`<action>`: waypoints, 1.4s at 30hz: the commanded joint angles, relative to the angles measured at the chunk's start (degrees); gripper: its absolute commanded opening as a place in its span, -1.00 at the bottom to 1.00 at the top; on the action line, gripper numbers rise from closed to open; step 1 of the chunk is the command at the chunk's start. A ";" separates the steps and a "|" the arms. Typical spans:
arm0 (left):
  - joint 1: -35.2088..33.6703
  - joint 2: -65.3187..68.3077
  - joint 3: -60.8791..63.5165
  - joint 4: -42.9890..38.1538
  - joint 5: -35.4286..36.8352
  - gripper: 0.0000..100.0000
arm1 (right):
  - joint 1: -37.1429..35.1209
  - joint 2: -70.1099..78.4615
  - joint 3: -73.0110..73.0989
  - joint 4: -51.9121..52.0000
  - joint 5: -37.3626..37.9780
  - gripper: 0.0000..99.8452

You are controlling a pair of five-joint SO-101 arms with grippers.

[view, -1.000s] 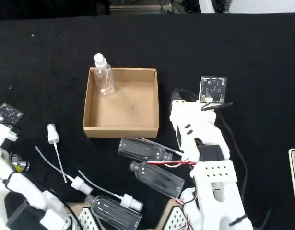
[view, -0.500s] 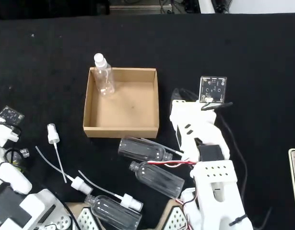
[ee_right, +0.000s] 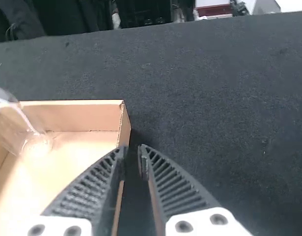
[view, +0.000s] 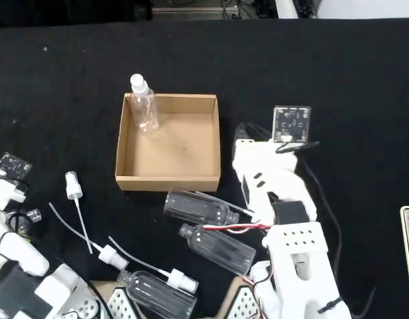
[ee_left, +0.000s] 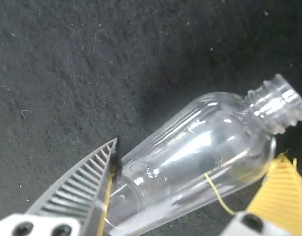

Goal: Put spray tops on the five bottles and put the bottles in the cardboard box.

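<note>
Left pincer is open around an uncapped bottle's clear body, its threaded neck sticking out past the fingers. In the high view it is sitting at the near-left part of the black desk, well apart from the cardboard box. A capped bottle is standing in the box's far-left corner. Three more are lying in front of the box: the nearest bottle, a second loose bottle and a third loose bottle. A loose spray top, a second spray top and a third spray top are lying left of them. The right pincer is hovering just beside the box's right wall, clenched to a slit and gripping nothing.
</note>
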 commanded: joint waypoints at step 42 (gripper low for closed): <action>-3.74 -24.79 2.33 23.12 4.13 -0.40 | -1.05 -0.66 -1.45 -1.58 -0.18 -0.98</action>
